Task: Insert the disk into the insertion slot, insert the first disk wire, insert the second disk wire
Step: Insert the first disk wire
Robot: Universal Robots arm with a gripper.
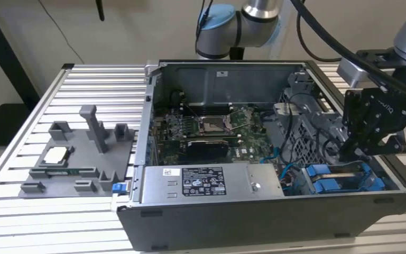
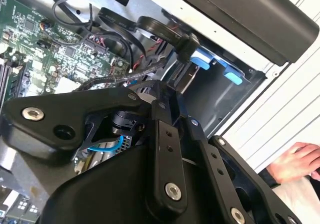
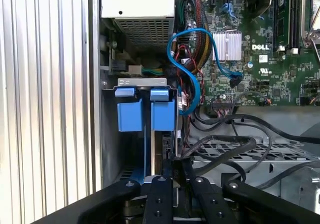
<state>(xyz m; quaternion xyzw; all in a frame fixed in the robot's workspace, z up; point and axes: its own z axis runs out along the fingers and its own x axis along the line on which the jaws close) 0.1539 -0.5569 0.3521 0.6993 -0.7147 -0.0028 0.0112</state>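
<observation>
The disk's bright blue carrier (image 1: 335, 181) sits down in the insertion slot (image 1: 390, 177) at the case's corner on the exterior view's right. Its two blue tabs (image 3: 162, 109) stand side by side inside the grey bay wall (image 3: 109, 134). My gripper (image 1: 349, 153) hangs just above that bay. In both wrist views its fingers (image 3: 172, 166) are drawn together around a black wire connector (image 2: 181, 59) right at the disk's edge. A flat black wire (image 2: 150, 25) loops away from that connector. A blue wire (image 3: 192, 77) curves past the bay, its plug (image 3: 235, 79) lying over the motherboard.
The silver power-supply box (image 1: 203, 182) lies along the case front beside the bay. The motherboard (image 1: 210, 129) and bundled black cables (image 3: 235, 144) crowd the case. A grey fixture tray (image 1: 76, 159) stands on the slatted table on the exterior view's left. A person's hand (image 2: 295, 164) rests outside the case.
</observation>
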